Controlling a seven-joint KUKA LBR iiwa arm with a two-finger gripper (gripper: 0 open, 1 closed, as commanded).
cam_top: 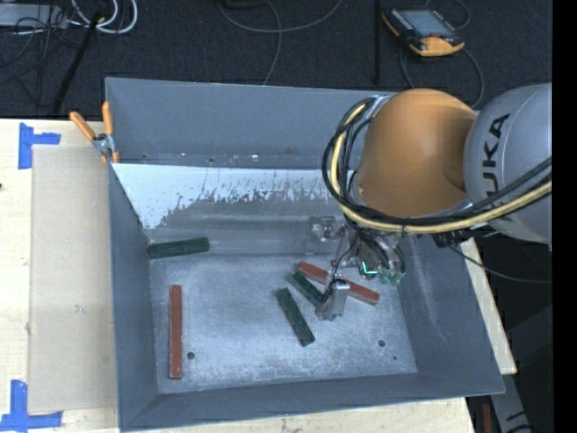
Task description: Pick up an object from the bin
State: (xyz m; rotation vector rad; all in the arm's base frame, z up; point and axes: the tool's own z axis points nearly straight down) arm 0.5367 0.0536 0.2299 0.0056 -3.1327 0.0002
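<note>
Gripper (334, 298) low, tip at middle of red bar (364, 292). Wide or narrow: cannot tell. Red bar's long axis runs upper-left to lower-right under tip. Short green bar (306, 286) just left of red bar. Longer green bar (295, 317) lower-left, near.

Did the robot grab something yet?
Not yet. Done: the end effector is down in the bin, at a red stick and a green stick right of the middle. In hand: nothing looks lifted. Left: grip one stick and raise it out.
</note>
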